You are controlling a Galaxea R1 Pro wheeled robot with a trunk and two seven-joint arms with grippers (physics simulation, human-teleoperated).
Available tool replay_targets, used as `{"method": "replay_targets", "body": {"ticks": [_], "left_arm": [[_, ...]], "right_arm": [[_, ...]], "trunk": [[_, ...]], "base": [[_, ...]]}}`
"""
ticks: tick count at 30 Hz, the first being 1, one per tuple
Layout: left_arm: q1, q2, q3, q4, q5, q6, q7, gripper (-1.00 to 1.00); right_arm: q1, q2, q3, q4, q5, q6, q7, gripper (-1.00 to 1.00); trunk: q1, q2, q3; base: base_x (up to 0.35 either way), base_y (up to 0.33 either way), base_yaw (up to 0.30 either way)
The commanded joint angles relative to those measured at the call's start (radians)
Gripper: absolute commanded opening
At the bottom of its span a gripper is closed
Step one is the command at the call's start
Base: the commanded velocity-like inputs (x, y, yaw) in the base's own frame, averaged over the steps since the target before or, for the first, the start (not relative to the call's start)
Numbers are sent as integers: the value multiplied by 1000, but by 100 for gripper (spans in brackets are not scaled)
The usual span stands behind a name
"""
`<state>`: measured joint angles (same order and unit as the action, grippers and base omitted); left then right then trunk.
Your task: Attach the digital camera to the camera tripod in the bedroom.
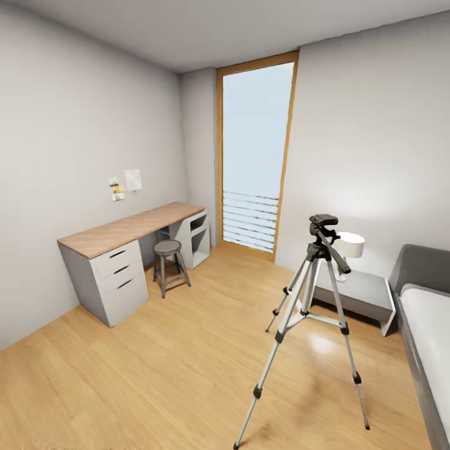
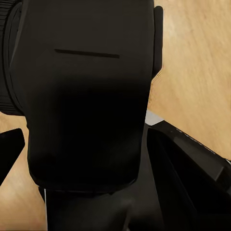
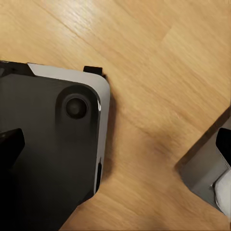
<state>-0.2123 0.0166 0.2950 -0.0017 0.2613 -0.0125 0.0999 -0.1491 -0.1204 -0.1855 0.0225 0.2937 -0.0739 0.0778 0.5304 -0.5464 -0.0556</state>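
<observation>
- At the far left of the head view we see a desk (image 1: 125, 231) against the wall, with a stool (image 1: 167, 247) just beside it and a tall window (image 1: 256, 144) further along.
- Our left gripper (image 2: 86, 144) is clamped on the camera (image 2: 86, 96). In the left wrist view its black body sits between the two fingers (image 2: 192, 168) and seems to touch both, with the ribbed lens ring off to one side. So the camera is in our left arm, not on the stand.
- The tripod (image 1: 315, 253) stands right of centre on the wood floor (image 1: 156, 362), legs spread. Its long axis is upright, and the dark head on top is bare.
- We judge that the coming move turns on this: the tripod lies ahead and to the right of us and well apart from the camera. The mount faces up, so the camera must come down onto it from above.
- The tripod sits on our right arm's side, but the left arm carries the camera and would have to reach across, or we drive closer and square up first.
- Behind the tripod are a nightstand (image 1: 359, 290) with a lamp (image 1: 351, 245), and the bed (image 1: 431, 325) runs along the right edge.
- Our right gripper (image 3: 118, 142) is spread and empty, hanging over the floor beside our own base (image 3: 43, 144).
</observation>
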Motion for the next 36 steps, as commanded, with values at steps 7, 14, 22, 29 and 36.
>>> {"method": "replay_targets", "body": {"ticks": [7,14,22,29,36], "left_arm": [[-1,-1,-3,0,10,-1,1,-100],[-1,-1,-3,0,10,-1,1,-100],[-1,-1,-3,0,10,-1,1,-100],[-1,-1,-3,0,10,-1,4,-100],[-1,-1,-3,0,10,0,4,-100]], "right_arm": [[-1,0,-8,2,8,-5,2,100],[-1,0,-8,3,8,-5,3,100],[-1,1,-8,3,8,-5,3,100],[-1,-1,-8,3,8,-5,3,100],[-1,-1,-8,3,9,-5,3,100]], "trunk": [[1,-1,-2],[1,-1,-2],[1,-1,-2],[1,-1,-2],[1,-1,-2]], "base": [[101,94,288],[103,95,288],[121,102,288],[145,115,288],[199,149,263]]}}
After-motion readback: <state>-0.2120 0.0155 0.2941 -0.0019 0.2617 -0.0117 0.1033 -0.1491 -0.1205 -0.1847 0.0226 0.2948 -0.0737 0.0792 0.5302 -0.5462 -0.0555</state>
